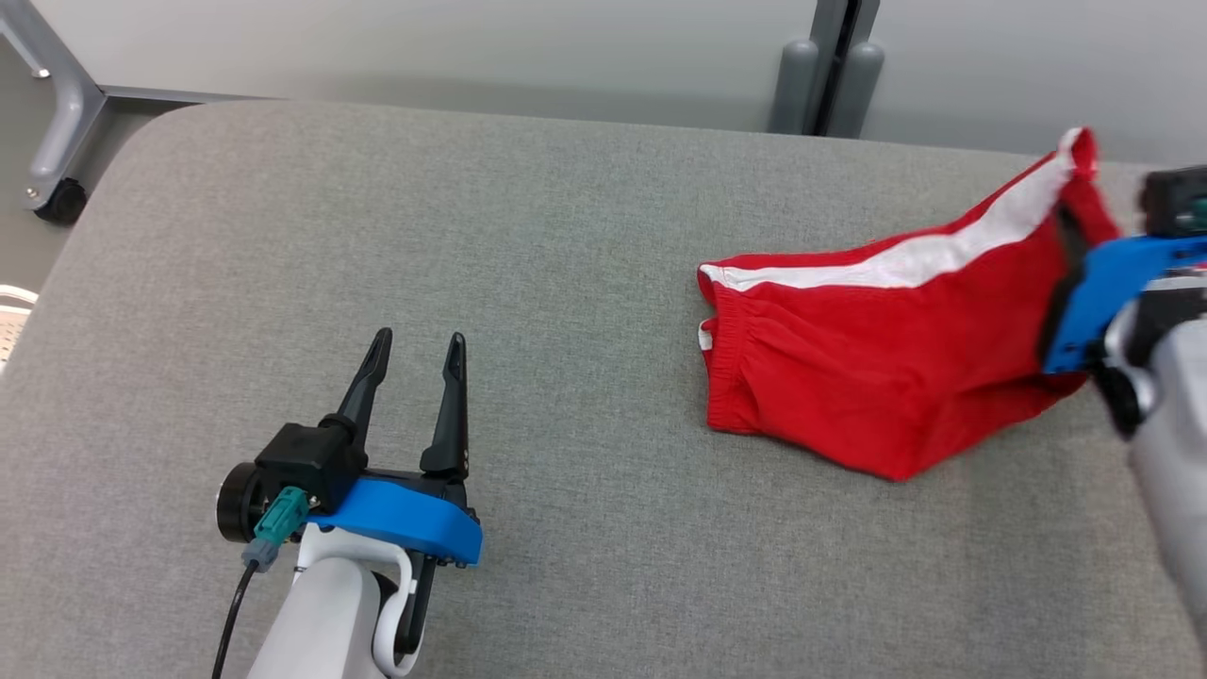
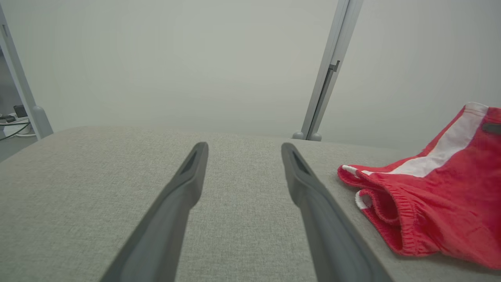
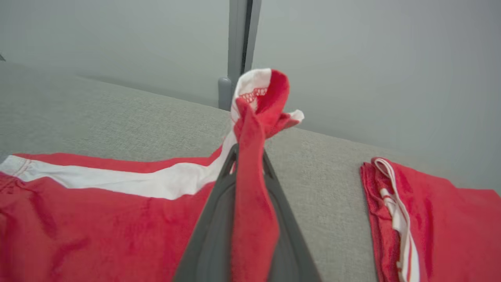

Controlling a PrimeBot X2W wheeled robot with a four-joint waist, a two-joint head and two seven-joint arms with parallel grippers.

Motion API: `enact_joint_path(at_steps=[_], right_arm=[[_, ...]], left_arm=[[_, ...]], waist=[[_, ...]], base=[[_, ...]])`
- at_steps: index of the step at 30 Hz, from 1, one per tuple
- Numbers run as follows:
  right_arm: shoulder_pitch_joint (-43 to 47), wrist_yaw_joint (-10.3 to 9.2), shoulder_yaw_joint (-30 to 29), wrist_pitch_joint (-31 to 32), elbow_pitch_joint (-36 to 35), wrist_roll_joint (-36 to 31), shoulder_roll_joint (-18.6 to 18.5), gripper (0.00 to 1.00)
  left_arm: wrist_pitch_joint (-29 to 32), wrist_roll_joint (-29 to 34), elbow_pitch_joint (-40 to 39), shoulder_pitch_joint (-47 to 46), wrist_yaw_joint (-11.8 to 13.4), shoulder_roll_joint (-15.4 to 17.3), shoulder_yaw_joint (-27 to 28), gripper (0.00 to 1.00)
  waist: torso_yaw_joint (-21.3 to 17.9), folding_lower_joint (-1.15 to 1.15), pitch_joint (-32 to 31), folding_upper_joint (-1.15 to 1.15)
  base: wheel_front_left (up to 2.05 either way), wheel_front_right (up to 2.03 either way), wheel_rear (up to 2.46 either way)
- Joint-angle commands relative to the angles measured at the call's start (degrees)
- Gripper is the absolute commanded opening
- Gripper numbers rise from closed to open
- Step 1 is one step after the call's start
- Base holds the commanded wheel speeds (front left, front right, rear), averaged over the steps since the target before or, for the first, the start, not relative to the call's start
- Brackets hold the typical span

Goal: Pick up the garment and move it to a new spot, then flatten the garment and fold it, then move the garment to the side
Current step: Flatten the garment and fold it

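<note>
Right gripper (image 3: 249,154) is clamped on a raised corner of the garment (image 1: 877,349); the cloth trails off to its left (long axis sideways), toward the spread, empty left gripper (image 1: 415,344), well apart.

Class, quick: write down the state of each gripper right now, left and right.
Left gripper: open, holding nothing.
Right gripper: shut on a pinched edge of the red shorts.

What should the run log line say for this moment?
phase: pick up | right gripper: shut on garment corner, corner raised | left gripper: open, empty, over table | garment: rest lying on table
</note>
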Motion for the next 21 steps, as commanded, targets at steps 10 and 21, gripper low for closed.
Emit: enact_joint_path(at_steps=[10, 21], right_arm=[[2.9, 0.02, 1.3, 4.6, -4.6, -3.4, 14.0, 0.0], [8.6, 0.03, 7.6, 7.0, -7.8, 3.6, 17.6, 1.0]], left_arm=[[-0.2, -0.9, 0.7, 0.5, 0.1, 0.0, -1.1, 1.0], [-0.2, -1.7, 1.1, 0.4, 0.1, 0.0, -2.1, 1.0]], waist=[[1.3, 0.0, -1.6, 0.0], [2.8, 0.0, -2.6, 0.0]], base=[[0.0, 0.0, 0.0], [0.0, 0.0, 0.0]])
